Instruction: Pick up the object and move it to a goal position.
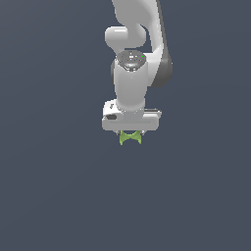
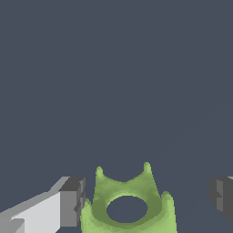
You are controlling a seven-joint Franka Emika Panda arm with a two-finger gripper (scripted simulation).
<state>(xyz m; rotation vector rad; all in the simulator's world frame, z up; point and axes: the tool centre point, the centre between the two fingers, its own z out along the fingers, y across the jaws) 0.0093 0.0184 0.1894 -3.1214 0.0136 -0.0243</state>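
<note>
Object (image 2: 127,205) sitting between tool (image 2: 148,198) fingers; one pad touching, other apart, not clamped; grasp step pending; needing closing before lifting toward goal.

White arm (image 1: 130,83), seemingly grey-tipped fingers (image 2: 72,201).

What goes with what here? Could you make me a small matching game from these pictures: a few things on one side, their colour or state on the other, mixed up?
Things:
1. object
2. gripper
3. robot arm
4. fingers

Descriptions:
A. white, reaching down from the top of the exterior view
B. lime green, with a round hole and pointed tips
C. open, with a gap on one side of the green piece
D. grey blocks at the tips

Pairs: 1-B, 2-C, 3-A, 4-D
</note>
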